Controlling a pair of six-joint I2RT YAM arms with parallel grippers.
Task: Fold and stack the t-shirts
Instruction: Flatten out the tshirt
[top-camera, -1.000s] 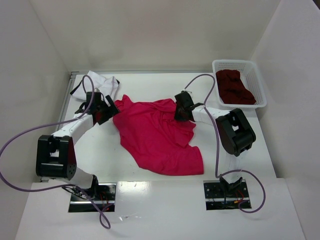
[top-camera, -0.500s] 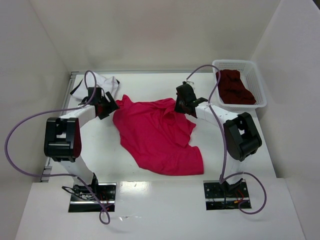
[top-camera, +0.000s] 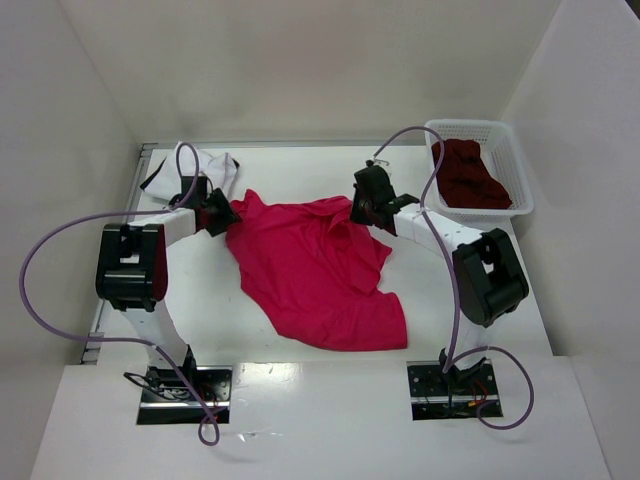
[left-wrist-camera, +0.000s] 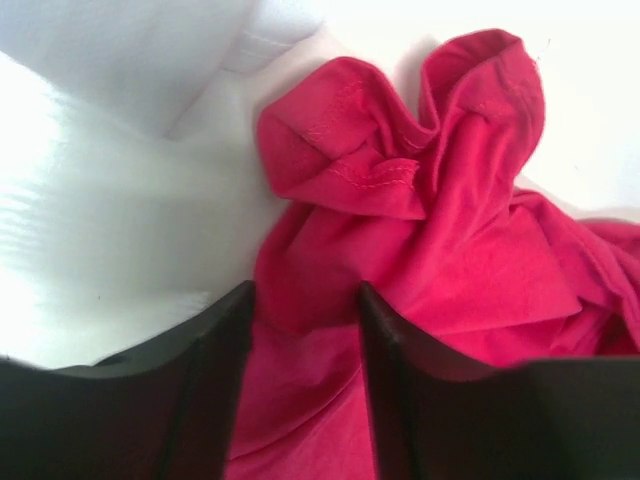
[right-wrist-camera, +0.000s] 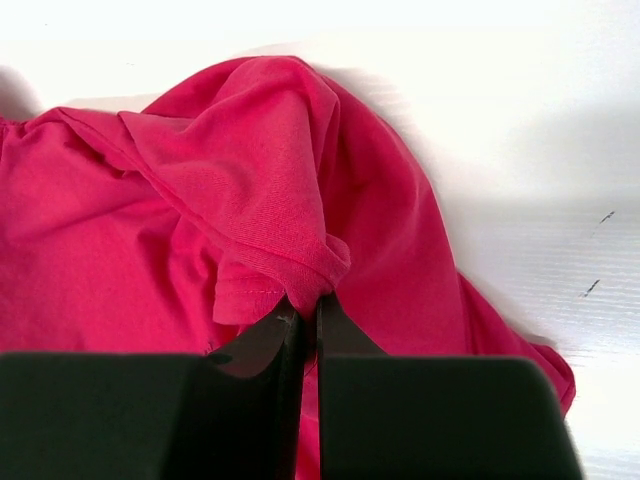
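The crimson-red t-shirt (top-camera: 315, 270) lies rumpled and spread across the middle of the table. My left gripper (top-camera: 222, 213) is at its back left corner. In the left wrist view its jaws (left-wrist-camera: 303, 300) stand apart with red cloth (left-wrist-camera: 440, 220) between them. My right gripper (top-camera: 362, 210) is at the shirt's back right corner, shut on a bunched fold of red cloth (right-wrist-camera: 270, 180) at its fingertips (right-wrist-camera: 308, 300). The white t-shirt with dark trim (top-camera: 205, 165) lies crumpled at the back left. The dark maroon t-shirt (top-camera: 468, 175) sits in the basket.
The white lattice basket (top-camera: 515, 165) stands at the back right against the wall. White walls enclose the table on the left, back and right. The arms' purple cables loop out over both sides of the table.
The left arm has swung its elbow up and back while its gripper stayed at the shirt's left corner. The right gripper has pulled its corner of red cloth slightly farther back.
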